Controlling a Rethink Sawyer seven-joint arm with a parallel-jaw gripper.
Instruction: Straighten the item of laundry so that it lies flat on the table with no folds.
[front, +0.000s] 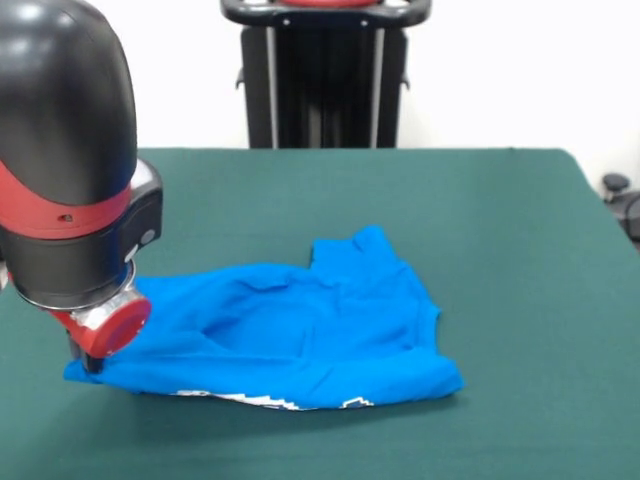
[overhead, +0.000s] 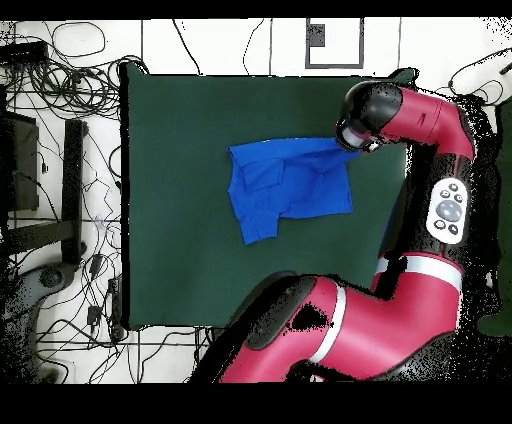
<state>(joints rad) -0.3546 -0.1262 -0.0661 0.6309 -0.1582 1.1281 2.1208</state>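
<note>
The bright blue T-shirt (front: 300, 330) lies rumpled on the green table (front: 500, 250), with soft folds and one sleeve turned up toward the far side. A strip of its white graphic (front: 270, 402) peeks out under the near edge. My gripper (front: 88, 362) is at the shirt's left corner, mostly hidden under the red and black wrist, and looks shut on that corner. In the overhead view the shirt (overhead: 285, 185) is drawn out to a point at the gripper (overhead: 350, 142), held up off the table (overhead: 170, 200).
The black pedestal (front: 325, 75) stands at the far side. My arm (overhead: 440, 200) curves along the table's right and bottom edges in the overhead view. Cables and stands (overhead: 60, 100) lie on the floor beyond the table's left edge.
</note>
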